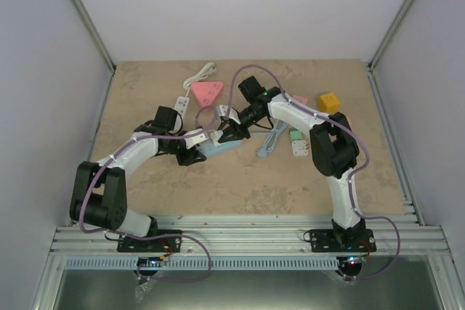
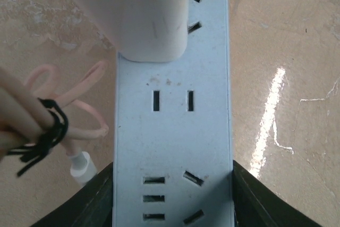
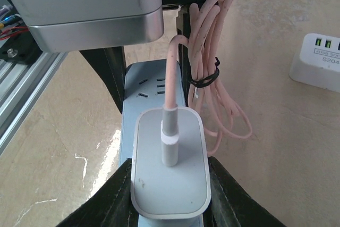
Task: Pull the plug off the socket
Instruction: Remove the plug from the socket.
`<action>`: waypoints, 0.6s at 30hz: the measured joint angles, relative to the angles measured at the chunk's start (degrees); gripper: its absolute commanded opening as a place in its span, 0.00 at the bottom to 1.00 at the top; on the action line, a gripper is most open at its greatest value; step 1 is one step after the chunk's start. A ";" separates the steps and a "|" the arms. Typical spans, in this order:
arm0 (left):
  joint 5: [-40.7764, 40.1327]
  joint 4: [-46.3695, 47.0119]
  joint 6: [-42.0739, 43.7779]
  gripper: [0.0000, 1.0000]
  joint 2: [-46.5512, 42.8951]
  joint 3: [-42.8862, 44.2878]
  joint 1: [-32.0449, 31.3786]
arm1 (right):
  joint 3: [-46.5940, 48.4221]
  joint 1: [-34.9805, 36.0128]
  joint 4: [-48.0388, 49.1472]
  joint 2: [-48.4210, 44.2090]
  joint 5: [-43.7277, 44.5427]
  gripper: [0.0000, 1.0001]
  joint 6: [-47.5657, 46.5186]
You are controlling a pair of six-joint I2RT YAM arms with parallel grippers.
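A light blue power strip, the socket [image 1: 224,148] [image 2: 172,131] [image 3: 144,86], lies mid-table. My left gripper [image 1: 195,152] [image 2: 172,200] is shut on the socket's near end, one dark finger [image 2: 90,206] against each long side. A white plug [image 1: 219,136] [image 2: 133,14] [image 3: 170,168] stands near the socket's middle, and its pink cable [image 3: 212,67] [image 2: 79,110] hangs bundled with a black tie. The right gripper [image 1: 229,132] [image 3: 170,195] is shut on the plug, with its fingers [image 3: 106,206] pressed to both sides. The plug's prongs are hidden.
Behind the arms lie a pink triangular block [image 1: 207,92], a white strip with its cord [image 1: 183,101] and a yellow cube [image 1: 328,102]. A pale blue cable [image 1: 272,139] and small adapters [image 1: 298,143] sit to the right.
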 measured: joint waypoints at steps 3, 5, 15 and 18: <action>0.00 0.24 -0.09 0.00 0.00 0.00 0.00 | -0.92 -0.15 1.22 -0.26 -0.15 0.01 0.13; 0.07 0.00 0.00 0.00 0.04 0.00 -0.02 | -3.06 -0.20 3.15 -1.20 -0.31 0.01 0.11; 1.95 -0.55 0.33 0.00 0.04 0.11 -0.26 | -10.64 -0.20 10.75 -6.12 0.50 0.01 0.61; 1.33 -0.02 0.22 0.00 0.39 0.13 -0.13 | -10.64 0.15 11.58 -6.12 2.03 0.01 1.95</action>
